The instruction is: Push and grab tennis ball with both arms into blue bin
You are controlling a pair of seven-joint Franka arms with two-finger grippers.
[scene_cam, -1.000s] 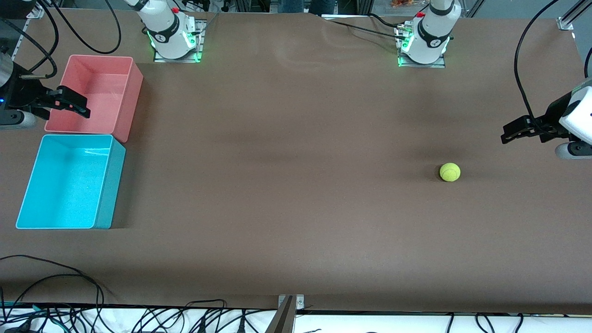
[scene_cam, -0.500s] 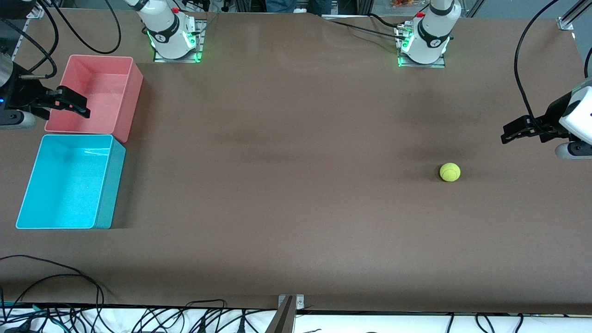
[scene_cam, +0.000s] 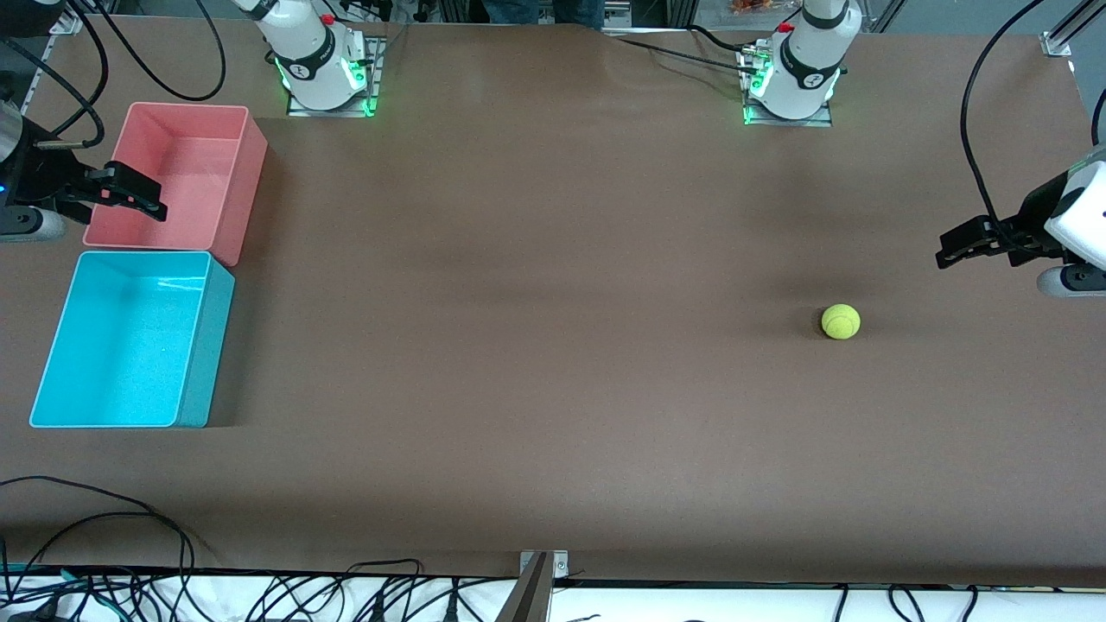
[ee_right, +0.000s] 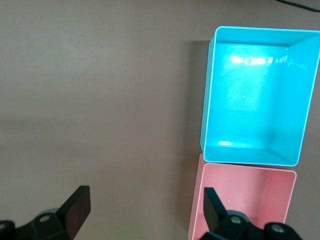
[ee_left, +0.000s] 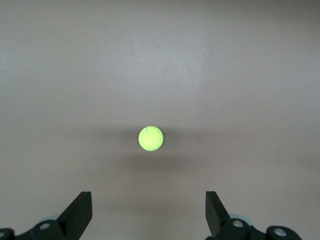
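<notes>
The tennis ball is a small yellow-green ball on the brown table toward the left arm's end; it also shows in the left wrist view. My left gripper hangs open and empty in the air beside the ball, at the table's edge; its jaws stand wide apart. The blue bin is empty at the right arm's end, and shows in the right wrist view. My right gripper is open and empty over the pink-red bin's edge.
A pink-red bin of the same shape stands empty right beside the blue bin, farther from the front camera; it shows in the right wrist view too. Loose cables run along the table's front edge.
</notes>
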